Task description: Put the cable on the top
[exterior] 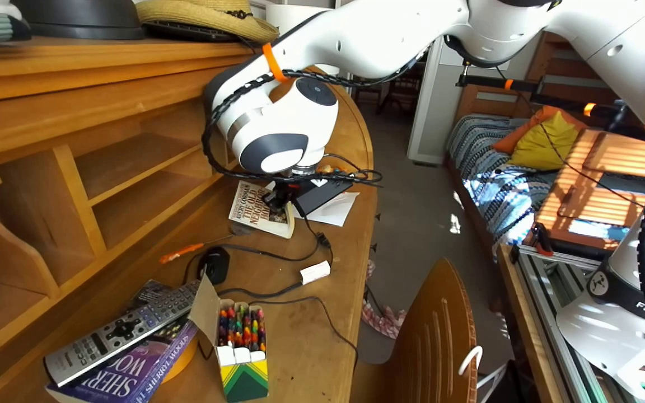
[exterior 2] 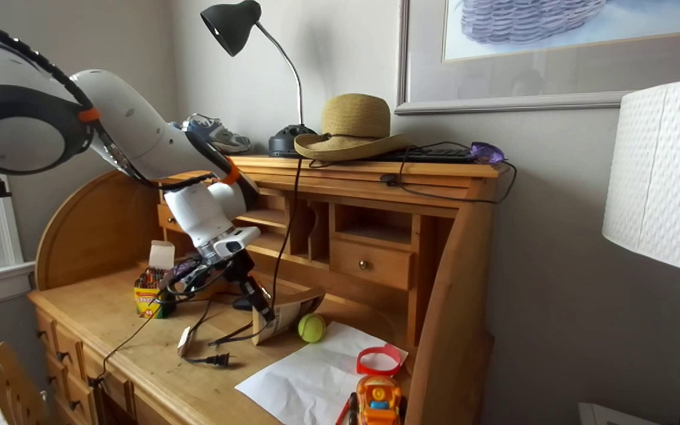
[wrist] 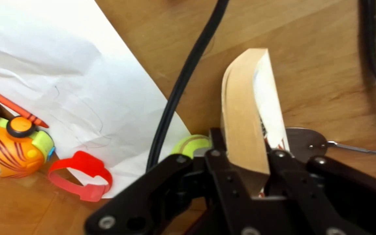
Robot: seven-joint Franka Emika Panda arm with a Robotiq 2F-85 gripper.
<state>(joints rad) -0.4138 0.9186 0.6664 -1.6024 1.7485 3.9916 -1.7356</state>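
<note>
Your gripper [wrist: 247, 144] pinches the book [wrist: 242, 107], with the cable [wrist: 185, 73] running near it; you probably do best to ease the book down away from the cable, release it gently, then take the cable alone

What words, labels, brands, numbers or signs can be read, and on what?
"AVERY CORMAN": paperback, cover
"THE OLD NEIGHBORHOOD": same cover
"SHERRYL WOODS": purple book, spine
"SHER…", "WOO…": same book, cover, incomplete
"FRANKA": robot base, at the picture's edge
Too small or blurred: button labels and brand on the remote, lettering on the crayon box and toy car.
</note>
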